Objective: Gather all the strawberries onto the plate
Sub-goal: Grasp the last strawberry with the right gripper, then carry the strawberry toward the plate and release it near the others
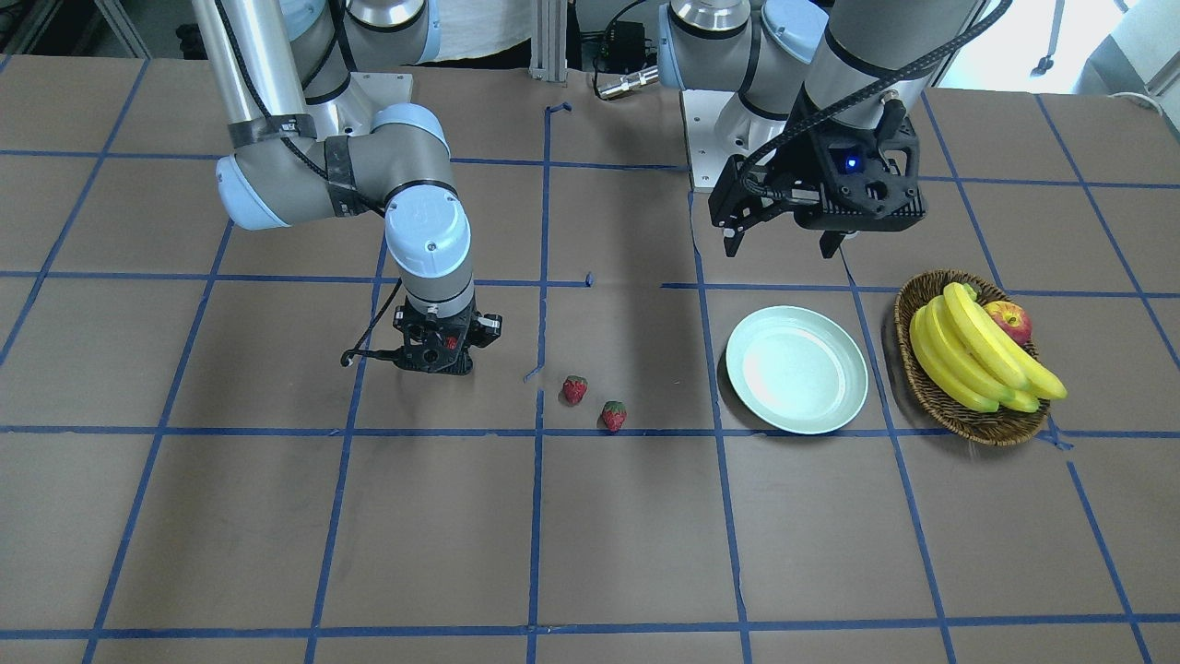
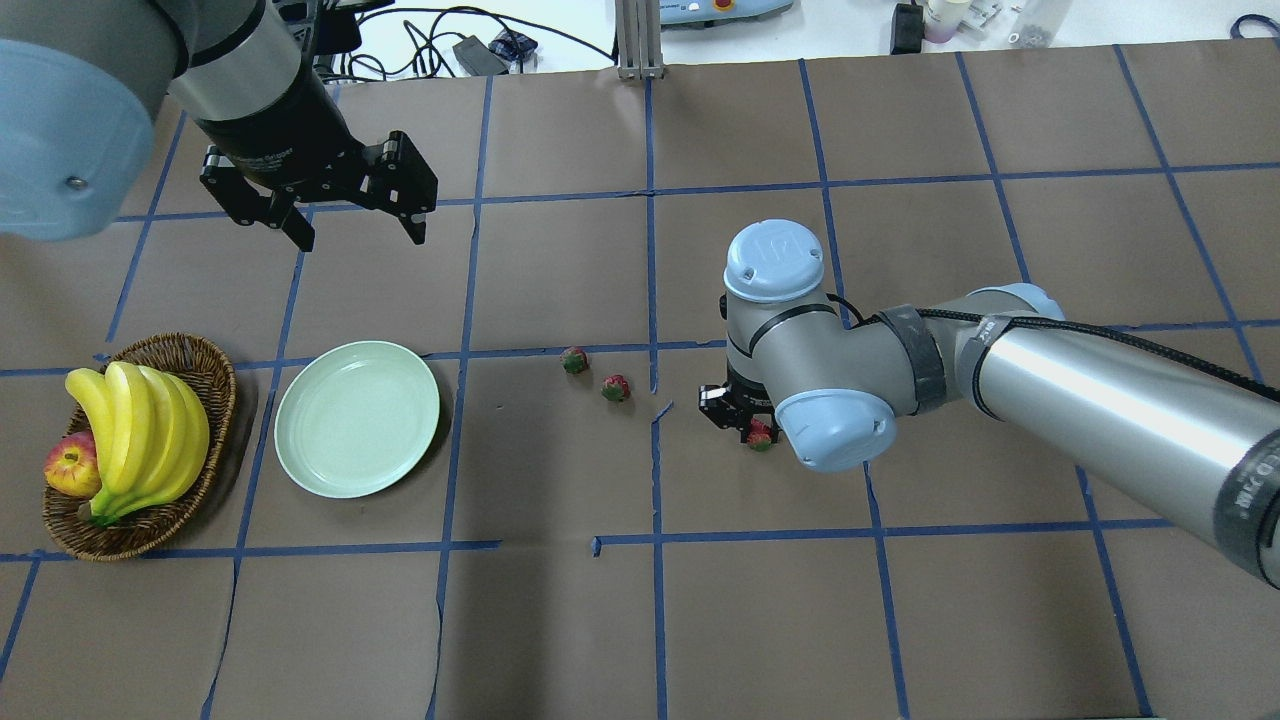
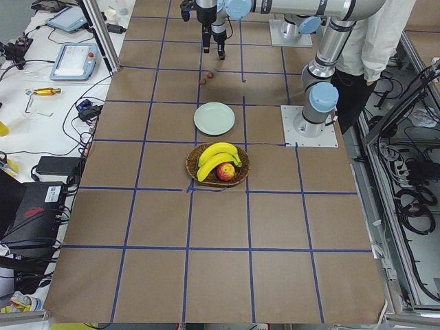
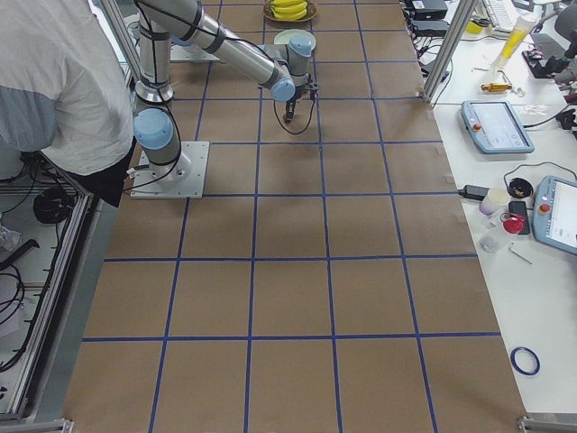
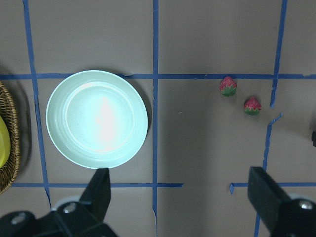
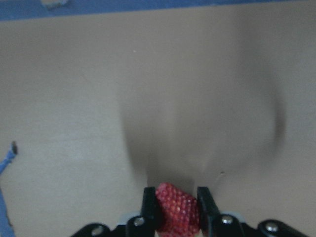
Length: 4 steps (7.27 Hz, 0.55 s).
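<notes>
Two strawberries lie on the table left of the plate in the front view (image 1: 574, 389) (image 1: 614, 416); they also show in the overhead view (image 2: 574, 360) (image 2: 615, 388) and the left wrist view (image 5: 228, 86) (image 5: 252, 105). My right gripper (image 1: 441, 355) is down at the table, shut on a third strawberry (image 6: 177, 209), which also shows in the overhead view (image 2: 760, 436). The pale mint-green plate (image 1: 796, 369) (image 2: 357, 417) (image 5: 97, 118) has nothing on it. My left gripper (image 1: 784, 247) (image 2: 350, 228) hangs open above the table behind the plate.
A brown wicker basket (image 1: 970, 420) (image 2: 140, 535) with a bunch of bananas (image 1: 977, 355) and an apple (image 1: 1011, 321) stands beside the plate, on its far side from the strawberries. Blue tape lines cross the brown table.
</notes>
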Motion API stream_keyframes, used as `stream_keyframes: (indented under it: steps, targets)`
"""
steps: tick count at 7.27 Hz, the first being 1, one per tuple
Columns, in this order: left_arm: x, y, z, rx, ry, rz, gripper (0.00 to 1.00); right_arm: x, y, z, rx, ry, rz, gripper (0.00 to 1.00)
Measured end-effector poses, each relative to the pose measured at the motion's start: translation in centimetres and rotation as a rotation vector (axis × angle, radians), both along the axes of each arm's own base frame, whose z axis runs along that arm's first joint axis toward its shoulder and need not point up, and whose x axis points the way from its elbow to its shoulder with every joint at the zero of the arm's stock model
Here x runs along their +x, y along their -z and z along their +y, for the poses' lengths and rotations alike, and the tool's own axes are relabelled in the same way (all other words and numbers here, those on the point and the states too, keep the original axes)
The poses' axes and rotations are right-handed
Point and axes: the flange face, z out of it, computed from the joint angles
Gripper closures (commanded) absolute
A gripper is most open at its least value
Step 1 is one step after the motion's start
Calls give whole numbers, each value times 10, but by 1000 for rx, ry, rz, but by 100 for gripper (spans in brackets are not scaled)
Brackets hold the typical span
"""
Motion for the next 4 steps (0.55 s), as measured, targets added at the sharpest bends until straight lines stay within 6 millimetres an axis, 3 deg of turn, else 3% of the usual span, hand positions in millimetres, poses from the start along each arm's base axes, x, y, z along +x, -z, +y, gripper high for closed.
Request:
stream_keyframes:
  steps: [1,3,4]
  targets:
    - [0,0,0,0,0,0,0,19,-18,-5,-30,32,-53,100]
    - [0,-2,1,-3,1,0,0,87,-56,-3,-85,109,-138,100]
    - [0,-2,2,-5,0,0,0,121,-54,11,-81,137,-146,100]
